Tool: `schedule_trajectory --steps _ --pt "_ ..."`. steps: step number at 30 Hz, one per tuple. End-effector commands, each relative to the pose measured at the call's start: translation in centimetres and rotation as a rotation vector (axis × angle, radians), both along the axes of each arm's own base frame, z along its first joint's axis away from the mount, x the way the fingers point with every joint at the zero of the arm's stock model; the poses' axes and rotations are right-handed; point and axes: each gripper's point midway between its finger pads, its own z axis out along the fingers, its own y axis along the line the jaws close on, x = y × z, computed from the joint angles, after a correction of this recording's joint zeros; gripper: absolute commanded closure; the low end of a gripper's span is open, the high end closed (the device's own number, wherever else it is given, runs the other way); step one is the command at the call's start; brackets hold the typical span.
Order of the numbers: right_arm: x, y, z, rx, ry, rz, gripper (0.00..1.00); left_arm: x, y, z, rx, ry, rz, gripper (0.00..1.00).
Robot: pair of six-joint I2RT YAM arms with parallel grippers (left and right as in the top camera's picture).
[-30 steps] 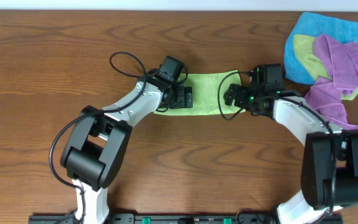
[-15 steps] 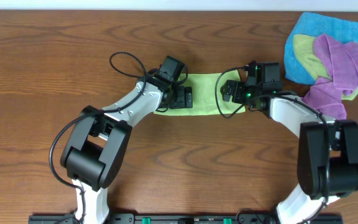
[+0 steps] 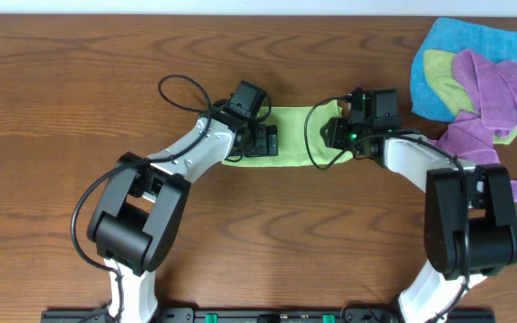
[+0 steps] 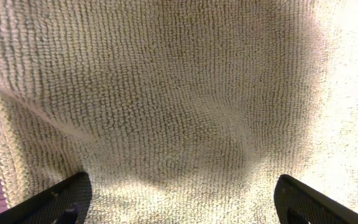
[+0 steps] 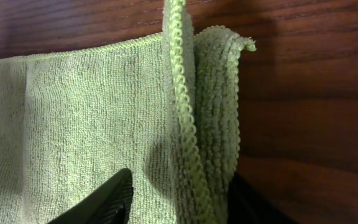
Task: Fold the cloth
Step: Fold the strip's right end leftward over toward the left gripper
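Observation:
The lime-green cloth (image 3: 294,135) lies as a folded strip on the wooden table, between my two grippers. My left gripper (image 3: 267,141) is open and low over the strip's left end. In the left wrist view the terry cloth (image 4: 179,93) fills the picture and the left gripper (image 4: 182,202) has its fingertips wide apart. My right gripper (image 3: 337,135) is at the strip's right end. In the right wrist view the cloth (image 5: 92,112) has a bunched, raised right edge (image 5: 188,124) standing between the fingers of the right gripper (image 5: 176,202). A small gap shows beside the left finger (image 5: 104,202).
A pile of other cloths sits at the table's far right corner: blue (image 3: 478,45), dull yellow-green (image 3: 440,76) and purple (image 3: 487,103). A black cable loop (image 3: 179,90) hangs off the left arm. Bare brown wood surrounds the strip.
My right gripper has moved up and left onto the cloth's right end, and its jaws have narrowed around the raised edge. The left arm has not moved.

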Motion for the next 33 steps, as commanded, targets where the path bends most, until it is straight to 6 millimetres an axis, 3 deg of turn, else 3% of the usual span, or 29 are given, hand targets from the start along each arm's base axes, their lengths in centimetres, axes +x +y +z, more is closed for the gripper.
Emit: schedule_trajectory --steps 1,3,5,14,24,33 --pt "-2.3 0.3 -3.2 -0.003 0.112 0.0 0.63 -1.2 0.4 -0.9 0.005 0.047 -0.002 0.05" --pt "-2.3 0.3 -3.2 -0.003 0.112 0.0 0.89 -1.2 0.4 -0.9 0.005 0.047 -0.002 0.05" --pt "-2.2 0.1 -3.3 -0.013 0.11 -0.006 0.99 -1.2 0.4 -0.9 0.005 0.047 -0.002 0.05" --pt "-1.4 -0.5 -2.6 -0.051 0.082 -0.029 0.99 -1.2 0.4 -0.9 0.006 0.046 -0.003 0.05" --pt "0.1 1.2 2.5 -0.054 0.01 0.003 0.99 -1.1 0.5 -0.9 0.007 0.043 -0.001 0.05" --pt "0.9 2.8 6.1 -0.205 -0.048 0.037 0.99 -0.8 0.3 -0.8 0.001 0.032 -0.001 0.05"
